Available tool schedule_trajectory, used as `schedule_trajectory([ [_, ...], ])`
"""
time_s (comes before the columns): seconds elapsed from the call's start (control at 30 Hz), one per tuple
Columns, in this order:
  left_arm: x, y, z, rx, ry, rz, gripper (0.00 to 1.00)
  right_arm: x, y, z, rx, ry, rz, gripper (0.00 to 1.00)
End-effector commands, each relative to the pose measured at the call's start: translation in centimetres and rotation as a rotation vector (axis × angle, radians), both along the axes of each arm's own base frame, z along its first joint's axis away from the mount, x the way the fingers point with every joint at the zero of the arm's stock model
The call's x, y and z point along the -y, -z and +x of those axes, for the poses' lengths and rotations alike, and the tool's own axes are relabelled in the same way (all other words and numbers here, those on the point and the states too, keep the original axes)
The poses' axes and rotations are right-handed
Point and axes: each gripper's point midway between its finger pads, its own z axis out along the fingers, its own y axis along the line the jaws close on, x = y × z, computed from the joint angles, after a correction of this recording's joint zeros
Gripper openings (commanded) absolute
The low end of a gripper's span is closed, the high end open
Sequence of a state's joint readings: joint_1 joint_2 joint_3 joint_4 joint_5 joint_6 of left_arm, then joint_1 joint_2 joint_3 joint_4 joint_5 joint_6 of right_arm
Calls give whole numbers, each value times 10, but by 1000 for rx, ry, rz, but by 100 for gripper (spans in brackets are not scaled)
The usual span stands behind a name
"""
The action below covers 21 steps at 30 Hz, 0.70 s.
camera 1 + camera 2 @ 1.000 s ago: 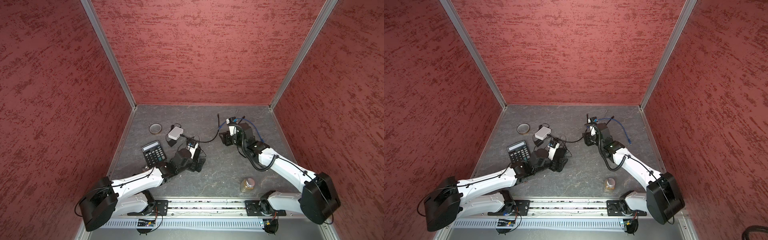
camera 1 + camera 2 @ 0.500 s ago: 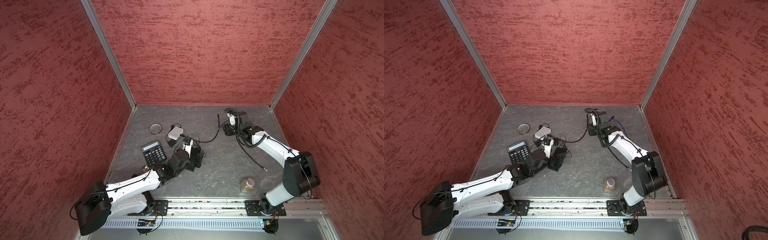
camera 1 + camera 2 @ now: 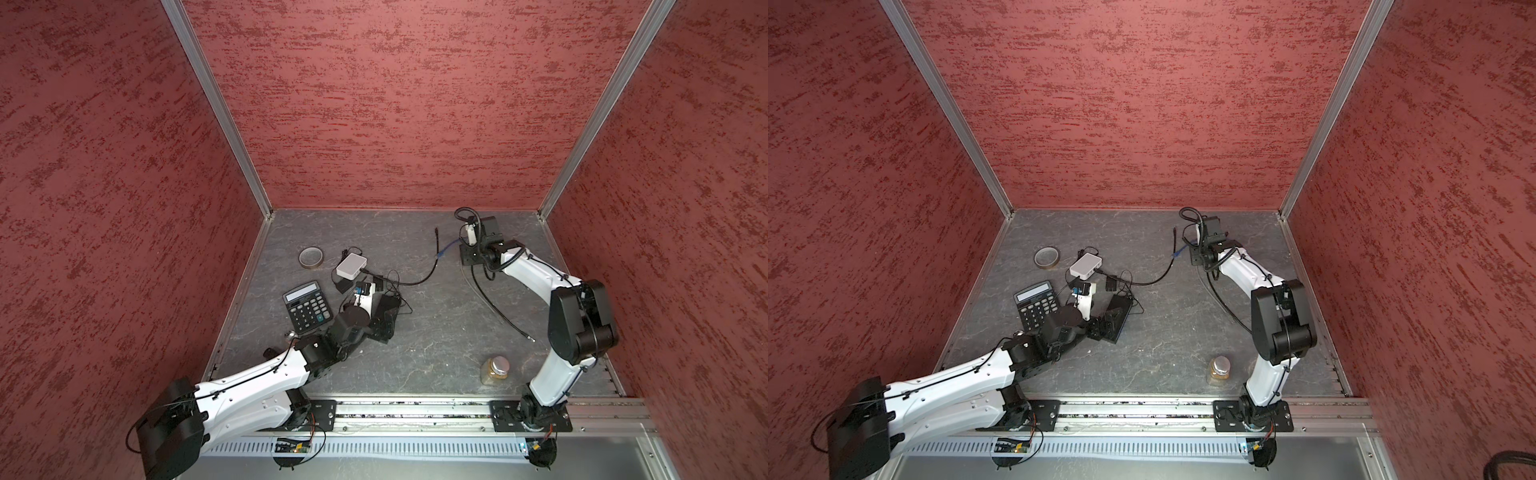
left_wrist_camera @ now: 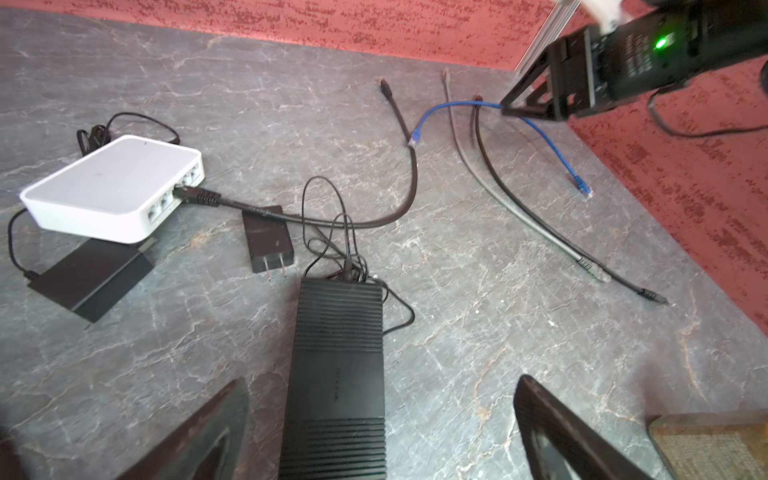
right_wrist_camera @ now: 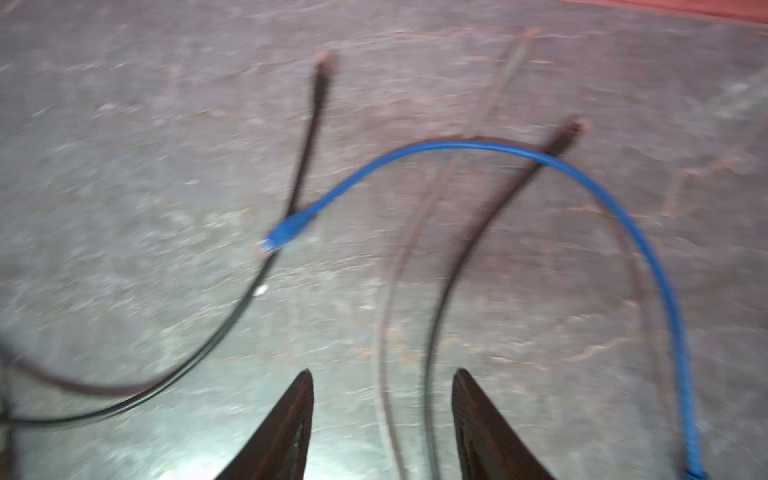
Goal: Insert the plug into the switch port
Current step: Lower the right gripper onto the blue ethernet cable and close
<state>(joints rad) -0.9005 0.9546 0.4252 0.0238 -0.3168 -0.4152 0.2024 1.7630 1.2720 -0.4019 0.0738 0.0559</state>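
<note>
Step in hand, as judged: reach for a plug; nothing picked up yet
- right gripper: jaws part open, empty, hovering low over loose cables by the far right corner of the desk; arm stretched forward, wrist tipped down
- blue plug: on the desk just ahead, against a black cable
- left gripper: jaws spread wide, empty, flanking the black switch
- white switch: beyond it, one port occupied

Next: descend, close on the plug body, carry to a free port

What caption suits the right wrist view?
Open right tool above blue cable crossing a grey cable and a black cable.
</note>
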Motion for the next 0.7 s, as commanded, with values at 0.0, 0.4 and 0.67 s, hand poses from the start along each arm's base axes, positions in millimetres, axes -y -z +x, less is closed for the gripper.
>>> schedule_trajectory([
  [0.0,-2,3,1,1,-15,-4,100,43,-2,-8,-18,111,2,55],
  [0.4,0,16,10,50,-26,29,100,130,33,-17,-148,297,4,55],
  [0.67,-4,14,18,112,-36,18,100,160,65,-6,-211,366,0,55],
])
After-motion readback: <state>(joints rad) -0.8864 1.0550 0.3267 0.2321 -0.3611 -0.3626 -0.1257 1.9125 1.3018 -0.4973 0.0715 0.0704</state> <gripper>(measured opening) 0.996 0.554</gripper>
